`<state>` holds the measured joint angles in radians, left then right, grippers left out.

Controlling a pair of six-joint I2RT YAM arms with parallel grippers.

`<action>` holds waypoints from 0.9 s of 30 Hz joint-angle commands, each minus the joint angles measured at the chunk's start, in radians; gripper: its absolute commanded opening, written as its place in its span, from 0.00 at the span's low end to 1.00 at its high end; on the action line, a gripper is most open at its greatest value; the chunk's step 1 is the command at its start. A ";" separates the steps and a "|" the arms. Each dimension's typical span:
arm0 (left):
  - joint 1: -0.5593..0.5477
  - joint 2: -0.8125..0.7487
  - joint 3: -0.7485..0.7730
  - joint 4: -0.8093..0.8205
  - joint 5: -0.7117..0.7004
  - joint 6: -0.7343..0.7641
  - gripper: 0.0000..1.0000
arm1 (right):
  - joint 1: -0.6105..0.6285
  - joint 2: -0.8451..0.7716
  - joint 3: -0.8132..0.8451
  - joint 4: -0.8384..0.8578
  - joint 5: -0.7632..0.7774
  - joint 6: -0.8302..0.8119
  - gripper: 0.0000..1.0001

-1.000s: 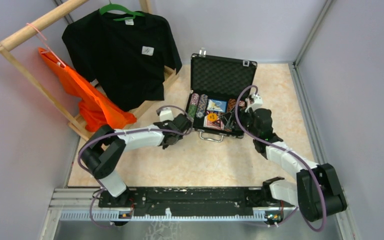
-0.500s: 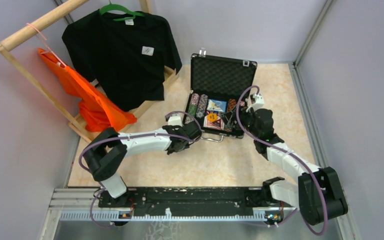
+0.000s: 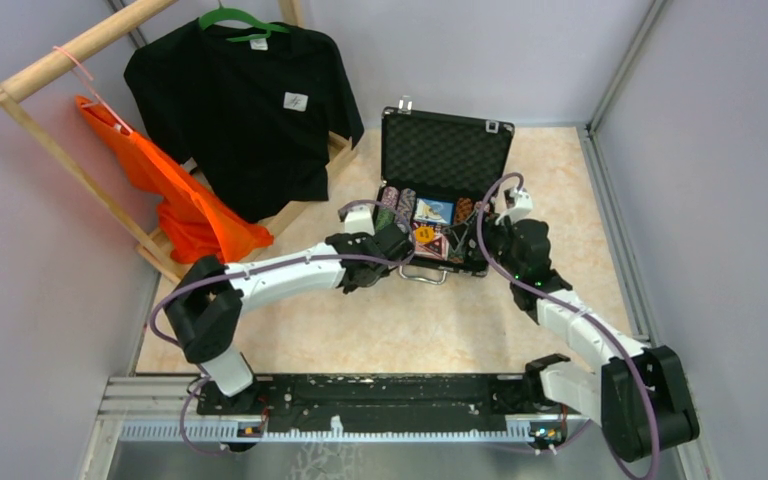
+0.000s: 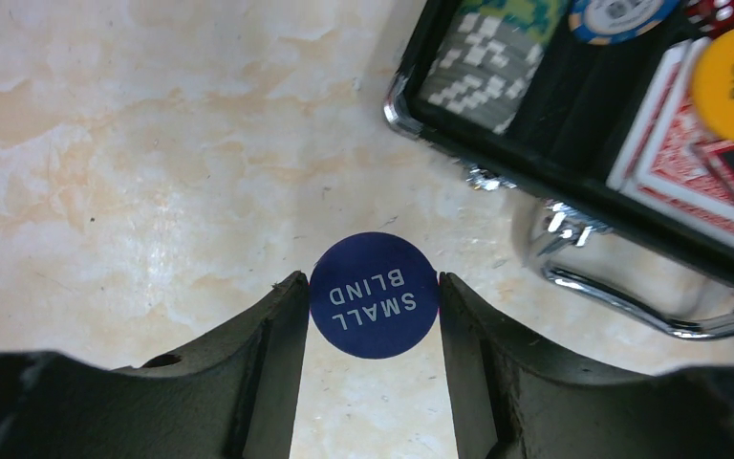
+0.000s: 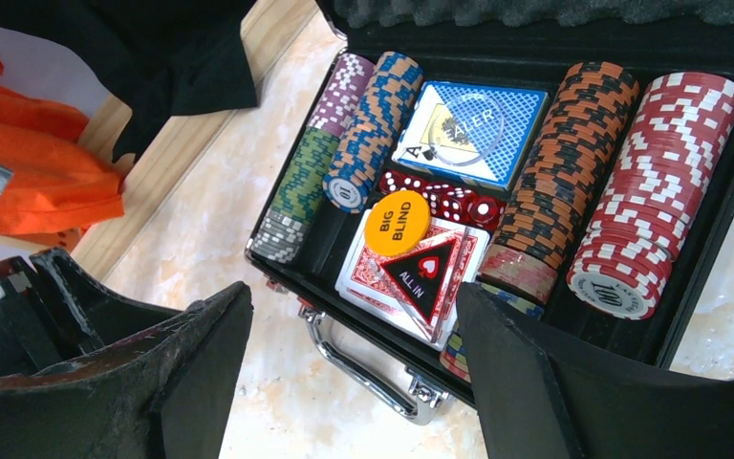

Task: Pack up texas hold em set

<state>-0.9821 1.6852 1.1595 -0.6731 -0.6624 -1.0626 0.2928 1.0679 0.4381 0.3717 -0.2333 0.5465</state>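
- The case (image 3: 447, 155) is black and open, its foam lid upright.
- Rows of striped chips (image 5: 655, 182) fill it, beside red-backed cards (image 5: 358, 277) and red dice (image 5: 440, 191).
- A yellow round token (image 5: 397, 222) and a triangular token (image 5: 420, 273) lie on the cards.
- A blue round token (image 4: 374, 295) is outside, pinched in the left gripper (image 4: 373, 287).

Left arm (image 3: 280, 272): you are stretching it low, forward and rightward.
Left gripper (image 4: 371, 282): your 2 fingers are pinching a blue token (image 4: 374, 298).
Right arm (image 3: 572, 322): you are angling it forward-left.
Right gripper (image 5: 354, 296): it is hanging wide open.
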 commanded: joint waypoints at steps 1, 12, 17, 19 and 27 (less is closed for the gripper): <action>-0.007 0.034 0.085 -0.022 -0.031 0.048 0.57 | 0.003 -0.058 0.004 -0.013 0.037 0.005 0.78; -0.007 0.187 0.305 -0.020 -0.031 0.149 0.57 | -0.043 -0.243 0.034 -0.144 0.085 -0.010 0.78; -0.007 0.275 0.414 -0.011 -0.021 0.197 0.57 | -0.044 -0.294 0.060 -0.199 0.094 -0.037 0.78; -0.006 0.305 0.446 -0.001 -0.016 0.212 0.57 | -0.047 -0.302 0.061 -0.211 0.101 -0.045 0.78; -0.005 0.422 0.558 0.064 0.006 0.289 0.58 | -0.047 -0.363 0.050 -0.245 0.163 -0.052 0.78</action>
<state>-0.9821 2.0583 1.6512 -0.6529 -0.6739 -0.8352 0.2520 0.7635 0.4416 0.1215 -0.1299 0.5137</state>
